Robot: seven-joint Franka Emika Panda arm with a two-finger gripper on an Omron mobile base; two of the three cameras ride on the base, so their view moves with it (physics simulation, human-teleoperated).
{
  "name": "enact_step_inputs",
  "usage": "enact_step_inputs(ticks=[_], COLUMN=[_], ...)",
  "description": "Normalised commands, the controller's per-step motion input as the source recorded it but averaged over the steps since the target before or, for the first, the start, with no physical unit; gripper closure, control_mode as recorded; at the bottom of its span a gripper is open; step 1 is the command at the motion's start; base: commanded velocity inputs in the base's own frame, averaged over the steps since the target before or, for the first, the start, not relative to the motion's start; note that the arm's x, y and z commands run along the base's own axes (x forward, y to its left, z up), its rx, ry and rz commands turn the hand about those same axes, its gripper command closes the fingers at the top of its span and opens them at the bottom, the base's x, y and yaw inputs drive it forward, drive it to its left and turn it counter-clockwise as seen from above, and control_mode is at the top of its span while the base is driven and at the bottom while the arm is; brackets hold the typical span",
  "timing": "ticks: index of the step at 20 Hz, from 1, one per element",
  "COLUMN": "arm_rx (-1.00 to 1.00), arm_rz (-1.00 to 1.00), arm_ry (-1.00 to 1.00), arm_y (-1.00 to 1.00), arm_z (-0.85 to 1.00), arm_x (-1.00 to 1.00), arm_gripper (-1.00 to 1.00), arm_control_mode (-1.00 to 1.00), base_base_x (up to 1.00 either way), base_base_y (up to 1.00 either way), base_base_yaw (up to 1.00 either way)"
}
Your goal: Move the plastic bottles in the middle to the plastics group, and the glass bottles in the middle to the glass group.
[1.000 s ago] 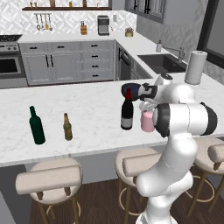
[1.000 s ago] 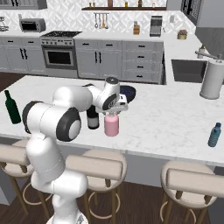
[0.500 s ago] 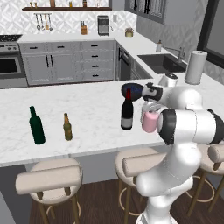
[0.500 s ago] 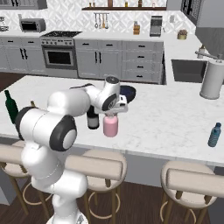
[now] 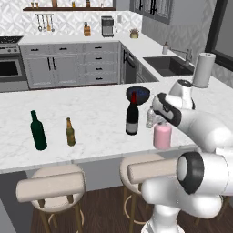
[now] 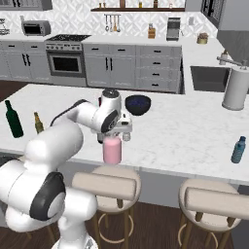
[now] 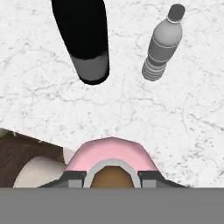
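The squat pink bottle is held near the counter's front edge. My gripper hangs straight above it and is closed on its top. One dark fingertip sits on each side of the bottle's small pale top. The pink shoulder lies just beyond the fingertips. Past it stand the tall dark wine bottle with its red cap and the small clear bottle, both upright. The green wine bottle and the amber bottle stand far left.
A dark bowl sits behind the middle bottles. A blue bottle stands alone at the counter's right end. A paper towel roll stands by the sink. Stools line the front of the counter.
The hand has carried the pink bottle toward the counter's front edge, and its fingers now flank the bottle's top. The other bottles have not moved.
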Motion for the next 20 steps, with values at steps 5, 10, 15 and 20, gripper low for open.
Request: enact_step_inputs(ticks=[5, 10, 15, 20], arm_rx=[-0.01, -0.01, -0.03, -0.01], arm_rz=[0.0, 0.03, 0.08, 0.11], arm_ry=[-0.13, 0.0, 0.0, 0.01], arm_y=[0.91, 1.0, 1.0, 0.99], arm_z=[0.39, 0.24, 0.29, 0.36], arm_x=[-0.43, -0.19, 0.11, 0.54], arm_gripper=[1.0, 1.0, 1.0, 1.0], arm_control_mode=[-1.0, -1.0, -1.0, -1.0], base_base_x=[0.0, 0.0, 0.0, 0.0], base_base_y=[0.0, 0.0, 0.0, 0.0], base_base_yaw=[0.0, 0.0, 0.0, 0.0])
